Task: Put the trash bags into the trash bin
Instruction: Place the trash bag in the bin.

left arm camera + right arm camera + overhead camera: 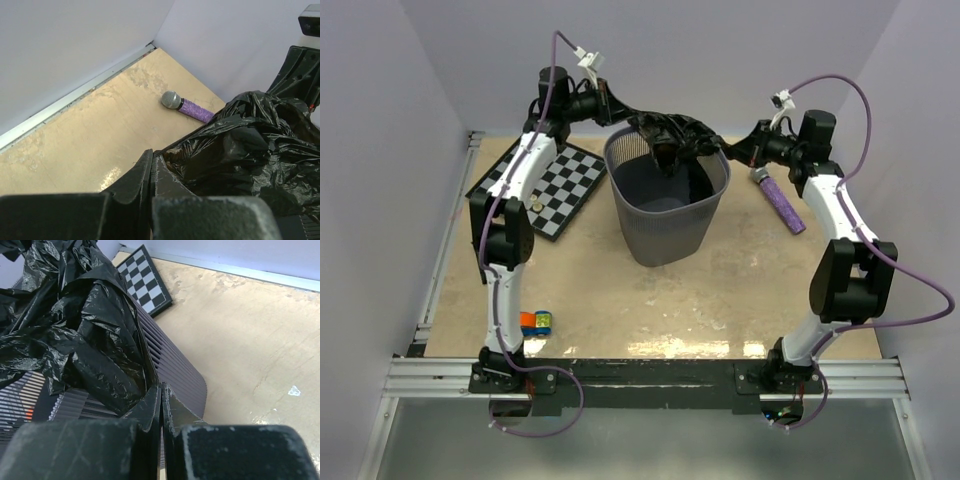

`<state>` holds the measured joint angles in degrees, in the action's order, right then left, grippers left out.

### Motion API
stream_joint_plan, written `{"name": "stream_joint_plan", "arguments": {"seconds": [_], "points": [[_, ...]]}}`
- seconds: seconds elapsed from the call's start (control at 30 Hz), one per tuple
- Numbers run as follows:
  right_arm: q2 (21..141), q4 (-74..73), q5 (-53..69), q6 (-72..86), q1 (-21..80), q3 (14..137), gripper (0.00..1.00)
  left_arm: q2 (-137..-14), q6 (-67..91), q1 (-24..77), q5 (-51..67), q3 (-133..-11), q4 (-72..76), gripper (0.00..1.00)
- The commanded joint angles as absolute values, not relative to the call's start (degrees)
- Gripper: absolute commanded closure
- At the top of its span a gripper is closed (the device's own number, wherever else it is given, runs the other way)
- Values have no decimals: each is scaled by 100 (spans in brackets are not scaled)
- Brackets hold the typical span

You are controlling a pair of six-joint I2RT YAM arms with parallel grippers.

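Both my end effectors are pinched shut on the trash bag [75, 340]. The left end effector [152, 162] has its fingers pressed together on one crinkled edge and the right end effector [161, 392] on another, with the glossy black film bunched between them. Just below my grip stands the trash bin [665, 225]. The bag hangs over its far rim, one fold dipping inside. The risk, as I judge it, lies there. Released from this spot, the billowing film could drape over the rim or slide down outside the mesh. If my two arms pull apart, the thin plastic could slip from a pinch or tear. If I push low, I could nudge the bin. Farther off on the tabletop [720, 290], a purple microphone [187, 106] lies near my right arm and a chessboard [147, 280] near my left.
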<state>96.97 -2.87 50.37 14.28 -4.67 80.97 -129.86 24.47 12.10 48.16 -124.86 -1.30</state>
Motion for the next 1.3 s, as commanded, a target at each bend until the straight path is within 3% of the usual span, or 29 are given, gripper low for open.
{"name": "stream_joint_plan", "arguments": {"seconds": [0.0,0.3,0.4,0.5,0.6,0.77,0.9,1.27], "points": [[9598,-448,4808,1249,-466,8148,100,-12533,2285,668,4859,-12331,-499,100],[9299,-703,4421,1020,-431,7550,100,-11892,1758,571,5185,-10670,-272,100],[9176,-764,4429,906,-431,7637,84,-11734,1635,571,5256,-10399,-89,100],[9009,-1089,4351,406,-448,8242,62,-11348,1521,571,5098,-9986,718,100],[8895,-1422,4455,-322,-527,8989,47,-11128,1406,571,5027,-9712,1028,100],[8807,-2398,6025,-2053,-493,9991,34,-11013,1529,571,5124,-9501,1414,100],[8780,-2609,5855,-2695,313,10300,23,-10995,1600,571,5177,-9483,1520,100],[9816,-4585,5125,-5078,1248,11530,19,-11083,1125,571,5072,-9501,993,100]]}}
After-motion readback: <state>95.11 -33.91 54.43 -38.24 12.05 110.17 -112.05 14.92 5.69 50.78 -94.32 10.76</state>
